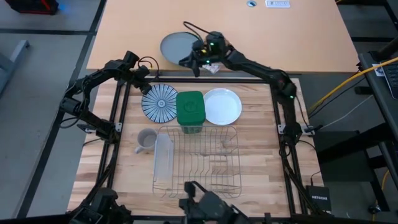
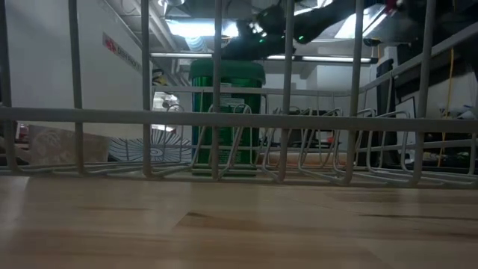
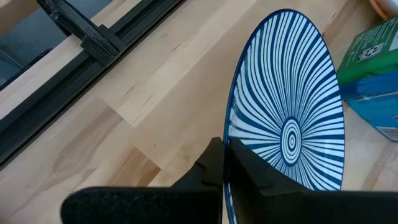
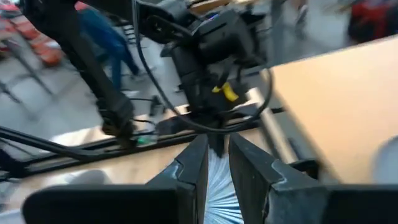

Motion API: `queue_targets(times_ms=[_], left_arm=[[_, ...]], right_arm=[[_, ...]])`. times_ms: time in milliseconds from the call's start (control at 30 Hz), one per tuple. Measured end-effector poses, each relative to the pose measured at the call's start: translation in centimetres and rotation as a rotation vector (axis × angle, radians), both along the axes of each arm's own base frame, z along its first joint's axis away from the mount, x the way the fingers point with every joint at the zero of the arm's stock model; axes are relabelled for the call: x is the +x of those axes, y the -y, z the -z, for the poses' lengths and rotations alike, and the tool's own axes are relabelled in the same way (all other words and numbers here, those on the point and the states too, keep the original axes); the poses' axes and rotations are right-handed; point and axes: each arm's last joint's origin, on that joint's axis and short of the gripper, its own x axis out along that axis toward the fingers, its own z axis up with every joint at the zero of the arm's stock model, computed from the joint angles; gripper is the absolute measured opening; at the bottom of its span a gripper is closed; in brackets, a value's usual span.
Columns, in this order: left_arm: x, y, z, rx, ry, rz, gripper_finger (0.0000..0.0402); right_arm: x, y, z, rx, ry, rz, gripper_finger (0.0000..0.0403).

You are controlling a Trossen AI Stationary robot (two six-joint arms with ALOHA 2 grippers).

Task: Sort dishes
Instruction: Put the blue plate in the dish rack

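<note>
Wire rack (image 1: 198,163) holds no plates: the left claw (image 1: 145,88) pinches the striped plate (image 1: 159,103) by the green box (image 1: 190,110); white plate (image 1: 222,106) waits; the right claw (image 1: 198,61) looks nearly shut, empty, by the grey plate (image 1: 175,46)

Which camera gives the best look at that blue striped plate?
The left wrist view: the blue striped plate stands large in the picture, its rim pinched in the left gripper. The high view shows it small from above, the low view only a sliver behind rack wires, the right wrist view just an edge.

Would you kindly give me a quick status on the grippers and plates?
Left gripper shut on striped plate rim. Right gripper raised over grey plate, holding nothing visible. White plate untouched. Green box between plates.
</note>
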Motion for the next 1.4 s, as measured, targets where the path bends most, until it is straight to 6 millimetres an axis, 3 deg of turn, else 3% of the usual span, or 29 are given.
queue_targets(times_ms=[167, 367, 767, 1400], left_arm=[[0.3, -0.1, -0.1, 0.016, 0.006, 0.008, 0.0000], [1.3, 0.0, -0.2, 0.056, 0.022, 0.044, 0.0000], [3.4, 0.0, -0.7, 0.167, 0.073, 0.114, 0.0000], [3.8, 0.0, -0.8, 0.196, 0.079, 0.146, 0.0000]], right_arm=[[1.8, 0.8, 1.2, 0.047, -0.025, -0.045, 0.0069], [1.8, 0.8, 2.1, 0.088, -0.095, -0.048, 0.0075], [1.3, 0.6, 3.5, 0.148, -0.240, 0.008, 0.0171], [1.0, 0.4, 4.1, 0.119, -0.296, -0.030, 0.0166]])
